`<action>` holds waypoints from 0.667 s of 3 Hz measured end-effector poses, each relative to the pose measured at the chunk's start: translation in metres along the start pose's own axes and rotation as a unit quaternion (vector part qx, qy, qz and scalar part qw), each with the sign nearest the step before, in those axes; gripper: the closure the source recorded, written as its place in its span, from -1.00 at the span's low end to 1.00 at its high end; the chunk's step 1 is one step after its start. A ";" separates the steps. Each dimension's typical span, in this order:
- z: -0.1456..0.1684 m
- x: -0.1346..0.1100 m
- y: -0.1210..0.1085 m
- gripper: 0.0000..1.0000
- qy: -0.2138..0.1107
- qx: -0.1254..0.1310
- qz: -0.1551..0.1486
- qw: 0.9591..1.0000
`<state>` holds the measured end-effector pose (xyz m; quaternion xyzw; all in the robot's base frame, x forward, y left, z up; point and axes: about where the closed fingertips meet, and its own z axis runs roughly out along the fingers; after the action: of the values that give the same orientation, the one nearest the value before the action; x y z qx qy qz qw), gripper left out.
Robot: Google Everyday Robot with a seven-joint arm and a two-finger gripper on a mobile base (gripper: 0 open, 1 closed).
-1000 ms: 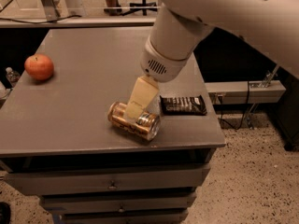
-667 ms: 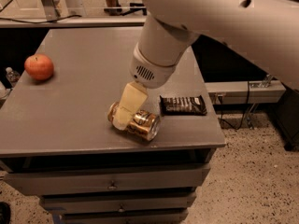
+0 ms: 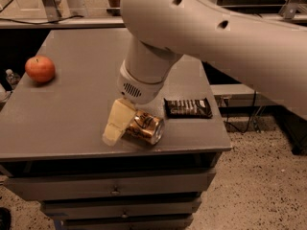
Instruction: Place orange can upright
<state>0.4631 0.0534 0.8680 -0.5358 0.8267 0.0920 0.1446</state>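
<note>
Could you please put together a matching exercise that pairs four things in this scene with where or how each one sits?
Things:
1. apple
2. orange can
3. dark snack bar
4. hand

Places or states:
A. lying on its side near the front edge of the table
B. low over the table, right at the can's picture-left end
C. alone near the table's picture-left edge
D. flat on the table, picture-right of the can

Pairs: 1-C, 2-A, 3-D, 4-B
</note>
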 end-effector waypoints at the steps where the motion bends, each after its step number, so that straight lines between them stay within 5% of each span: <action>1: 0.014 -0.002 0.006 -1.00 -0.001 0.005 -0.003 1.000; 2: 0.026 -0.003 0.009 -0.67 0.008 0.005 -0.005 1.000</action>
<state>0.4592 0.0676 0.8445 -0.5399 0.8257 0.0824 0.1411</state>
